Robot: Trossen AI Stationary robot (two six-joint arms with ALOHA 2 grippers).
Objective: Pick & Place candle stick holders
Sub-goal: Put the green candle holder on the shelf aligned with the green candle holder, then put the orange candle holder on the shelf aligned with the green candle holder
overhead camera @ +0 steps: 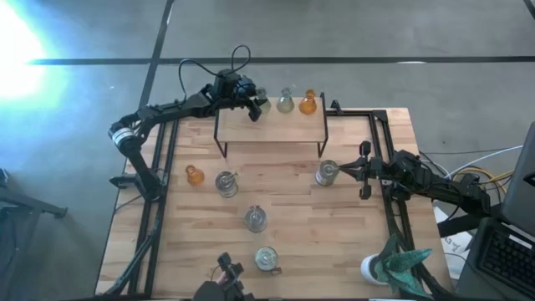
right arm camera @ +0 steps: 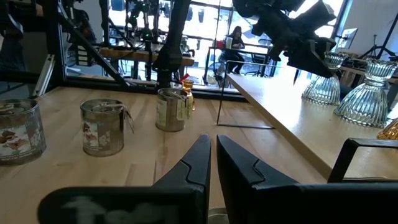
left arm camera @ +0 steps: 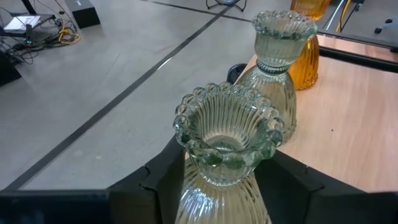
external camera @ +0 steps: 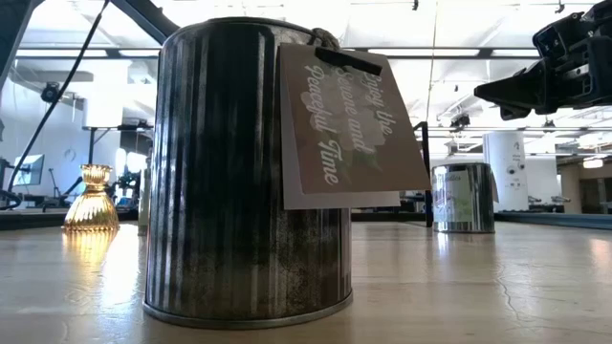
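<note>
The left gripper [overhead camera: 255,109] sits over the raised shelf [overhead camera: 272,130], fingers apart around a pale green holder [left arm camera: 227,149]. The right gripper [overhead camera: 344,171], fingers together, rests beside a silvery jar [overhead camera: 326,173] on the bench [overhead camera: 292,242]

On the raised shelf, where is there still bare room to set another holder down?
The shelf is bare along its near side. Its far edge is crowded: left gripper at a green holder, then another green holder and an amber holder.
</note>
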